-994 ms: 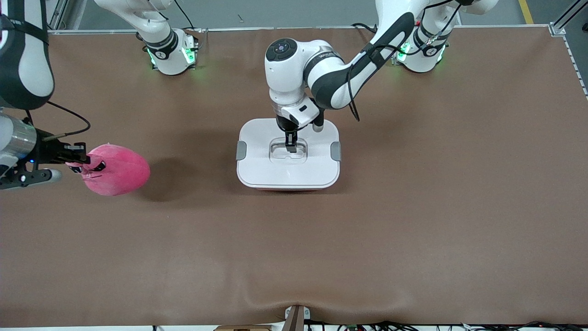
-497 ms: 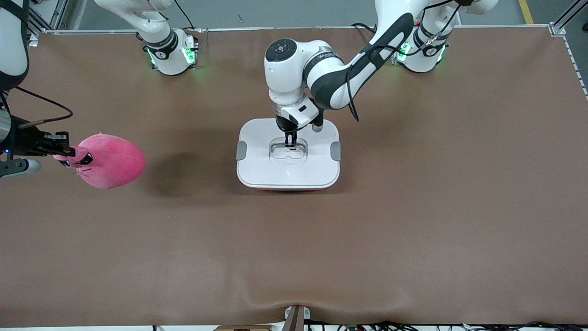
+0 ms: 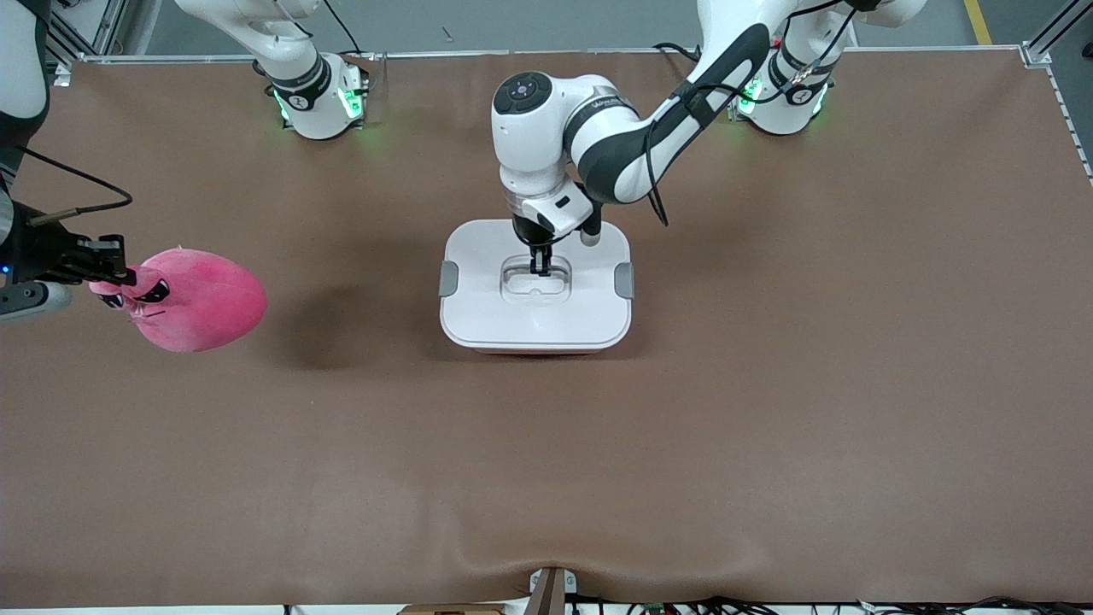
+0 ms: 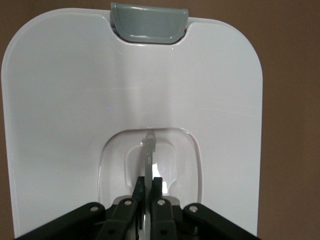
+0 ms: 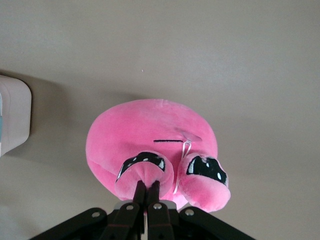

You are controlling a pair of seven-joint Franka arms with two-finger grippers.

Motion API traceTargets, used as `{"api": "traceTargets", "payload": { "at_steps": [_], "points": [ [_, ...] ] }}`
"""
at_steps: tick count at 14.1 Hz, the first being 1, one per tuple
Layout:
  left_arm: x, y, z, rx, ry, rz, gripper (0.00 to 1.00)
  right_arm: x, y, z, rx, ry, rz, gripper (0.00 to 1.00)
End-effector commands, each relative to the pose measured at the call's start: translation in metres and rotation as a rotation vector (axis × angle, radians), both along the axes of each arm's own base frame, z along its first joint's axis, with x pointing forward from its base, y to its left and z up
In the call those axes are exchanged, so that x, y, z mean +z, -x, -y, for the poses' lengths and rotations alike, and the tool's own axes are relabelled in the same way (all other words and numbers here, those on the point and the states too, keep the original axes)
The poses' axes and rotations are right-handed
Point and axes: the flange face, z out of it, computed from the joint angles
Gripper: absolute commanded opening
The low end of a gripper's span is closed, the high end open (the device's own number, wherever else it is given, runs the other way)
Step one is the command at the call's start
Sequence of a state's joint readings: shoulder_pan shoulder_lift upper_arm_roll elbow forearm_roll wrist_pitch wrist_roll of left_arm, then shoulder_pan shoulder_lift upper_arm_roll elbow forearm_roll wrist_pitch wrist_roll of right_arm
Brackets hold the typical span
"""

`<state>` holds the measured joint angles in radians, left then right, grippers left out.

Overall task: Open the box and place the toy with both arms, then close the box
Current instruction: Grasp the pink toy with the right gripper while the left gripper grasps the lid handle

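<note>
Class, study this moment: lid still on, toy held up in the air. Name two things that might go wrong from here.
1. The right gripper pinches only one small protrusion of the toy, so the plush might slip or swing loose.
2. The left gripper is shut on the thin clear handle of the lid; the grey clips might resist, lifting the whole box.

Two arms, both grippers closed on something.
The left gripper [image 3: 540,270] points straight down, fingers pinched on the clear handle [image 4: 149,150] of the box lid. The right gripper [image 3: 119,275] is held in the air at the right arm's end, clamped on the toy [image 3: 201,299].
</note>
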<state>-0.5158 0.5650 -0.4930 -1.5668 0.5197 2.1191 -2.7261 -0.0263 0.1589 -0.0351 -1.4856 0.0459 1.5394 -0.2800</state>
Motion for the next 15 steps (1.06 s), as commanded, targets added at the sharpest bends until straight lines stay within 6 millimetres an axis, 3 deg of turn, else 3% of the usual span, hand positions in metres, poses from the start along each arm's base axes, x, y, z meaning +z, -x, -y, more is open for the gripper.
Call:
{"api": "traceTargets", "payload": {
  "at_steps": [1,11,13,15],
  "points": [
    [0.007,-0.001,0.006,0.048,0.023,0.027,0.00,0.005,0.004,-0.001,0.012,0.001,0.006,0.00],
    [0.036,0.003,-0.003,0.062,-0.014,0.035,0.00,0.005,0.003,-0.027,0.060,0.004,-0.005,0.00],
    [0.044,0.007,-0.003,0.030,-0.028,0.027,0.00,0.003,0.003,-0.038,0.137,-0.012,-0.008,0.00],
    [0.064,-0.001,-0.008,0.036,-0.026,0.002,0.00,0.002,0.004,-0.046,0.230,-0.028,-0.010,0.00]
  ]
}}
